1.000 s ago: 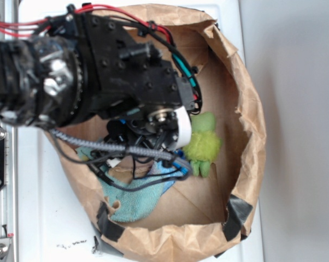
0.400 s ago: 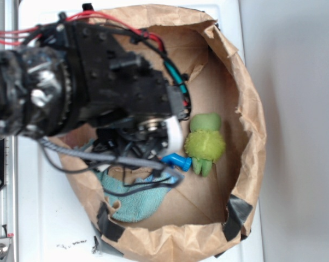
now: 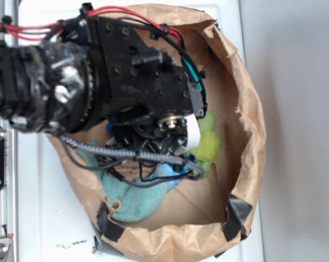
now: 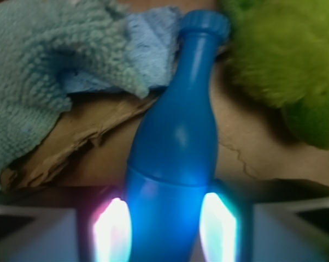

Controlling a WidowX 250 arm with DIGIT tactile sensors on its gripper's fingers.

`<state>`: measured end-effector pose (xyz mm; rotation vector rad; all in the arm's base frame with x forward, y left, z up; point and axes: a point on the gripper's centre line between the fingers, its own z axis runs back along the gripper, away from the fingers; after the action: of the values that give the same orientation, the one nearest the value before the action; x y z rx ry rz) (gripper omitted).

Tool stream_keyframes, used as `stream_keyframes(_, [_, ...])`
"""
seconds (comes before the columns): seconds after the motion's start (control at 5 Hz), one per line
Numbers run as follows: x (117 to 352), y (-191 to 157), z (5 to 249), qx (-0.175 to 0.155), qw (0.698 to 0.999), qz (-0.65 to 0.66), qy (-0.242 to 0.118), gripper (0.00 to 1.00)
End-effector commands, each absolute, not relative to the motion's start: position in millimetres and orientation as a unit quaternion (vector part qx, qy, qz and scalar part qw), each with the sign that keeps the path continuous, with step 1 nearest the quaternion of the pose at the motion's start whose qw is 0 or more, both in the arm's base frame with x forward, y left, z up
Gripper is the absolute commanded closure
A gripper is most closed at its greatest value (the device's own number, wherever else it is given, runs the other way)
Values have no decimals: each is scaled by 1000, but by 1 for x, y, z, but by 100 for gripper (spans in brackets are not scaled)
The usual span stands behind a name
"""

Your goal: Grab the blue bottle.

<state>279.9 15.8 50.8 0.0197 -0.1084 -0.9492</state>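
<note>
The arm has swung right, now covering the blue bottle beside the green plush in the paper bag. The gripper straddles the bottle's base, jaws spread. Closing and lifting remain.

Blue bottle between claw fingers, teal rag left, green plush right

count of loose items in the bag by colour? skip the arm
Blue: 1, smooth blue plastic bottle
Green: 1, fuzzy green plush toy
Pale teal-blue: 1, terry cloth rag
Total: 3, all inside the brown paper bag
</note>
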Motion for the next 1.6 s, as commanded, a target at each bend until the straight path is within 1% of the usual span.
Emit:
stream_keyframes(0.0, [283, 7, 64, 28, 884, -461, -72, 2])
stream_keyframes(0.2, [285, 6, 62, 30, 885, -459, -66, 0])
stream_keyframes(1.0, [285, 6, 62, 30, 885, -459, -66, 0])
stream_keyframes(1.2, [289, 0, 42, 57, 878, -469, -70, 0])
stream_keyframes(1.4, [287, -5, 27, 66, 871, -482, -73, 0])
